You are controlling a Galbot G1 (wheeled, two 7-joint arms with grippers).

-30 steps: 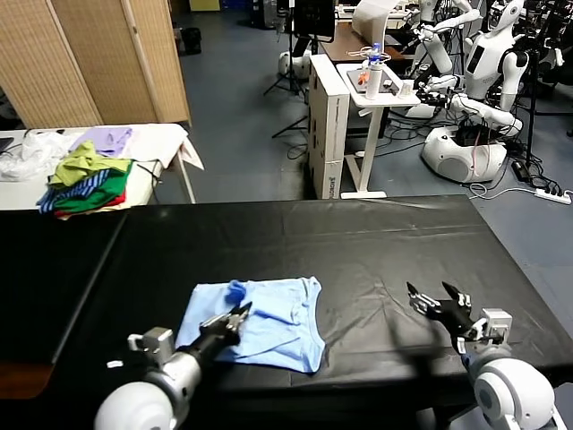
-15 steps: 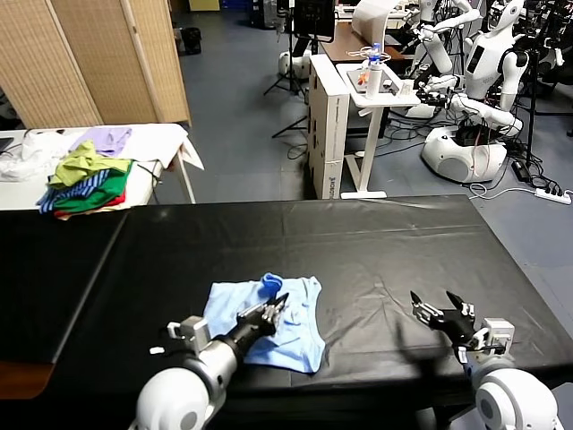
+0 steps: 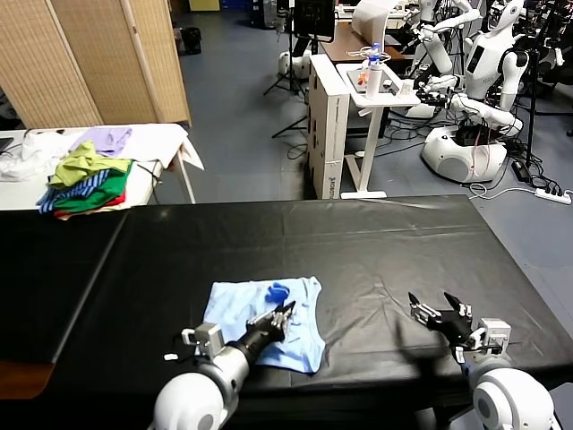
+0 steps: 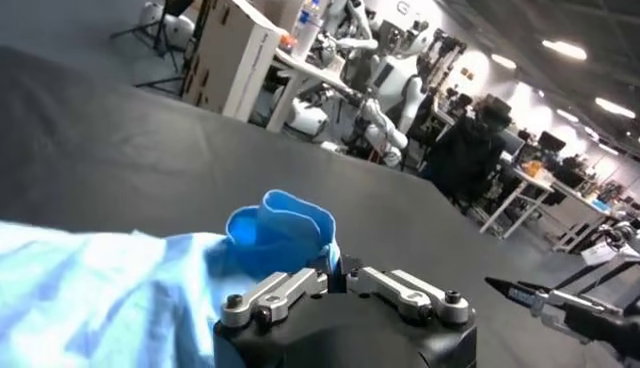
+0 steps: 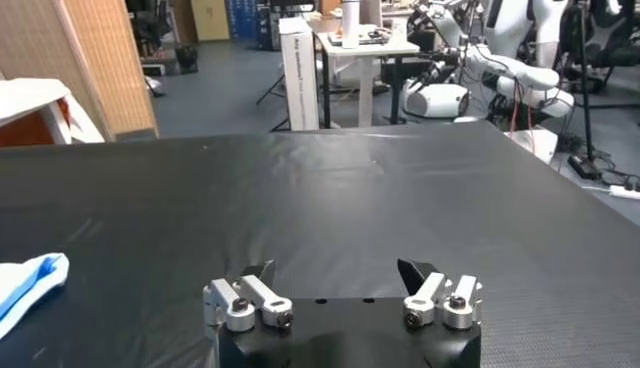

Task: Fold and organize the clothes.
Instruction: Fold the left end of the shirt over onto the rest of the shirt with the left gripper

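The light sky-blue T-shirt (image 3: 260, 315) lies partly folded near the front edge of the black table (image 3: 358, 242). My left gripper (image 3: 280, 316) is shut on a raised fold of the T-shirt (image 4: 282, 230) and holds it just above the rest of the cloth. The pinched fold stands up as a small blue loop (image 3: 277, 291). My right gripper (image 3: 439, 313) is open and empty, low over the table to the right of the shirt. A corner of the shirt shows in the right wrist view (image 5: 25, 280).
A side table at the far left carries a heap of green, yellow, red and striped garments (image 3: 85, 179) and a lilac cloth (image 3: 107, 139). A white cart (image 3: 376, 90) and other robots (image 3: 474, 81) stand behind the table.
My left gripper has dragged the pinched shirt edge rightward over the garment, narrowing the shirt from the left. The right gripper has barely shifted.
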